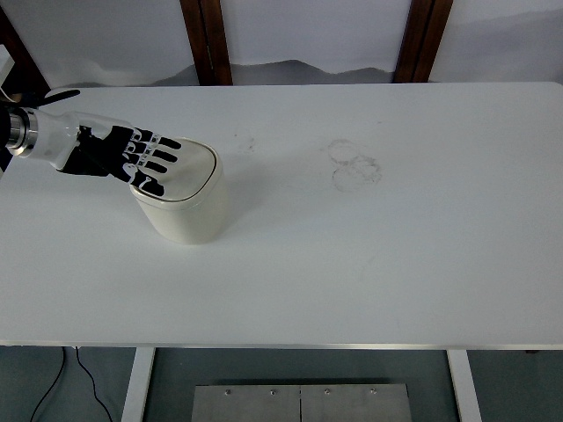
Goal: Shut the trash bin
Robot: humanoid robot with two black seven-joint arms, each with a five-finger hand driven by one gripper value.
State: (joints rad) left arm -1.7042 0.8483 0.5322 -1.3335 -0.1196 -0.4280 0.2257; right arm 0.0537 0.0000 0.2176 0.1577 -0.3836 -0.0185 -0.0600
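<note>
The cream trash bin (186, 207) is standing on the left half of the white tabletop (369, 264), its lid lying flat and bearing no readable label. The left hand (132, 155) is resting on the lid, fingers (157, 156) stretched out flat, grasping nothing.

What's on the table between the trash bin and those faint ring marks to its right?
Nothing: in the head view the white table is bare between the trash bin and the ring marks.

We see a white worktop (396, 264) carrying a cream trash bin (186, 215) at its left, with faint ring smudges (354, 167) near the middle.
</note>
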